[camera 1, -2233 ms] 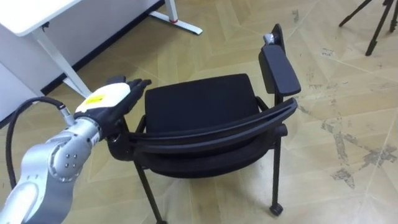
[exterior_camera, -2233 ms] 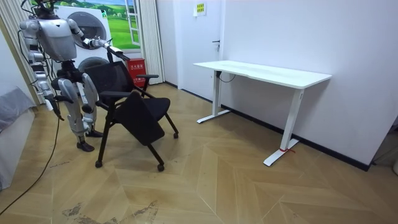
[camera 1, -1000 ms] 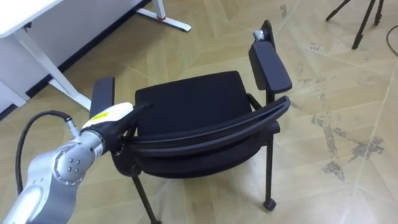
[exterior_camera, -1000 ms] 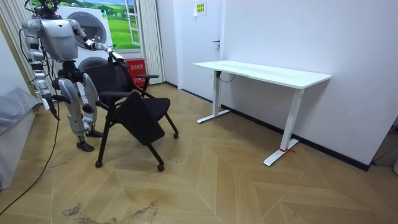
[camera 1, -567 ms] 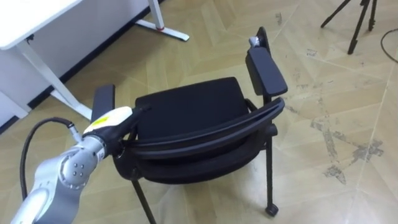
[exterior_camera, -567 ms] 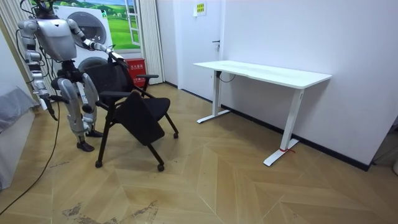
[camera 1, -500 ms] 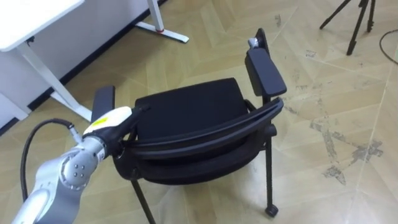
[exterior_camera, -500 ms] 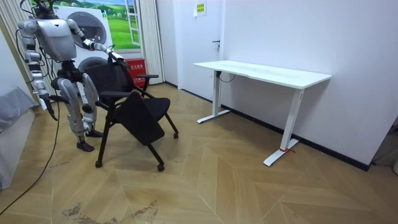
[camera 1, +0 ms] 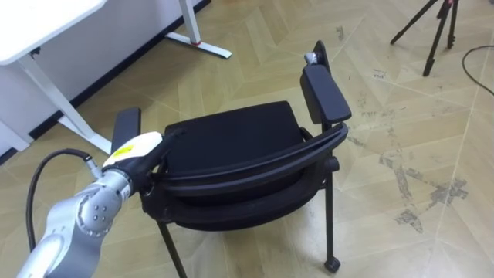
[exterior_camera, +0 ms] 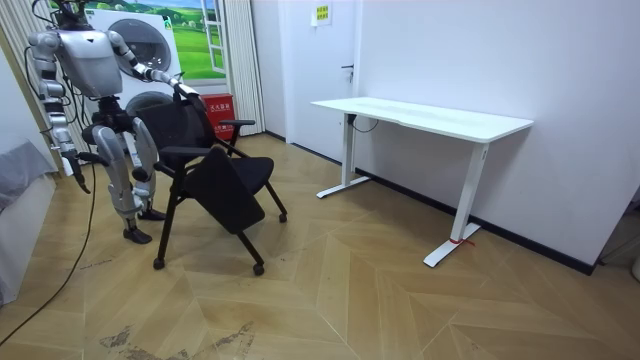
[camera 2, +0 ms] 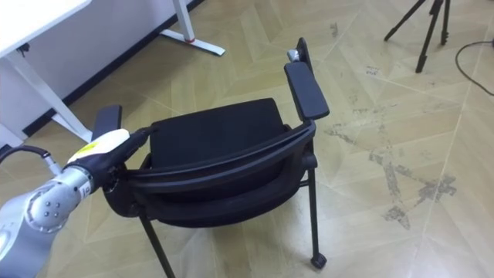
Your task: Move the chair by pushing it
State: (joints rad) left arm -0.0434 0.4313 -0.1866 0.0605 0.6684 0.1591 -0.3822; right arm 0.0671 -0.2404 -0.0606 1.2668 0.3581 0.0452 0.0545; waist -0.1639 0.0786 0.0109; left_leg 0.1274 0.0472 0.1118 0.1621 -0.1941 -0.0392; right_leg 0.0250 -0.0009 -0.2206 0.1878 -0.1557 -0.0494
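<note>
ITEM: chair [camera 1: 231, 139], black, w/ armrests and castors. Stands on wood floor [camera 1: 401, 116] directly beyond my fingers [camera 1: 171, 136]; I stand right behind its backrest [camera 1: 255, 164].

L hand [camera 1: 135, 148]: set on the backrest's top rail at its left end. Fingers fairly straight, wide open, laid along the rail and pointing toward the seat; not wrapped round it as far as I can see.

R hand [exterior_camera: 70, 158]: hangs at my side, room view's left, well apart from the chair.

Chair parts, rel. to fingers:
- left armrest [camera 1: 126, 126]: just beside, to their left.
- seat: just past the fingertips, lower.
- right armrest [camera 1: 324, 93]: far side of seat, to the right.
- rear castor [camera 1: 332, 265]: below, right.

Other:
- white tabletop [camera 1: 31, 27] on white legs: ahead-left of fingers, apart from chair.
- tripod [camera 1: 432, 31]: far right, ahead.
</note>
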